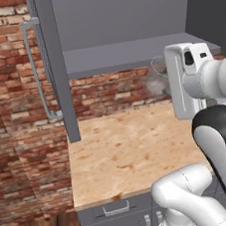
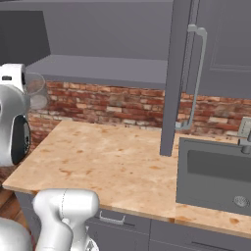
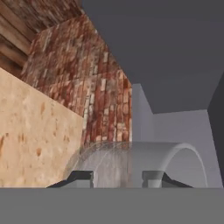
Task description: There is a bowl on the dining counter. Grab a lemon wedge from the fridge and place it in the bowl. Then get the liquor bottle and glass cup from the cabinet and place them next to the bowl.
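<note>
Looking from left to right, the open cabinet [image 1: 126, 43] door with its bar handle stands at the left of the left base view, then the grey shelf, and at the shelf's right end the glass cup [image 1: 157, 77], just in front of the shelf edge and above the wood-topped counter [image 1: 119, 149], half hidden by the robot's hand. In the right base view the cup [image 2: 35, 90] shows at the far left, against the hand. It looks light, rigid, smooth and breakable: a clear wall gives little friction, so I judge a firm but gentle squeeze across its middle, fingers on opposite sides of the wall, to be safest. In the hand view the gripper [image 3: 118, 178] sits partly closed, its two dark tips on either side of the cup's curved body [image 3: 144, 164], apparently pinching it, though actual contact is hard to confirm.
</note>
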### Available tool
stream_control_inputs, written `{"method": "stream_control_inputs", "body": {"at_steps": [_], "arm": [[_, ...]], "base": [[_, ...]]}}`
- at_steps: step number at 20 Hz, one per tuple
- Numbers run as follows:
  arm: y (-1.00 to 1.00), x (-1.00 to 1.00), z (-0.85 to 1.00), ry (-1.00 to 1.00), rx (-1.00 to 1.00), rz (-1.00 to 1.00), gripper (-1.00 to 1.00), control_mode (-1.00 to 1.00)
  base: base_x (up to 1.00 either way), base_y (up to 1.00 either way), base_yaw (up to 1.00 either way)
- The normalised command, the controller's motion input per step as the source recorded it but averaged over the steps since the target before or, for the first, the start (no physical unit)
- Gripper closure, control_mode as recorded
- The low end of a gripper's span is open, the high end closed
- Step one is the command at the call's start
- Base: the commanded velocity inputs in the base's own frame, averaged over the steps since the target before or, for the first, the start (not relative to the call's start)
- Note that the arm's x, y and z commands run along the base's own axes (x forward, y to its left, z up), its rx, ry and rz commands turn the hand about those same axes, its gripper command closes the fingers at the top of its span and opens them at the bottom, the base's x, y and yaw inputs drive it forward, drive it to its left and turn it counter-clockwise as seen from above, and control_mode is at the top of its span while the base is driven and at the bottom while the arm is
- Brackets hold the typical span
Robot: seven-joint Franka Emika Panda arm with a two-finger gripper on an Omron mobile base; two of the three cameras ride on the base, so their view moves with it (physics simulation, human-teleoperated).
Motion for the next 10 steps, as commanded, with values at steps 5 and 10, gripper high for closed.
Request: {"method": "stream_control_inputs", "body": {"at_steps": [5, 10], "arm": [[0.00, -0.44, 0.00, 0.13, 0.04, 0.00, 1.00, -1.00], [0.00, -0.23, 0.00, 0.06, 0.01, 0.00, 1.00, 1.00]], "base": [[0.00, 0.00, 0.00], [-0.16, 0.00, -0.01]]}}
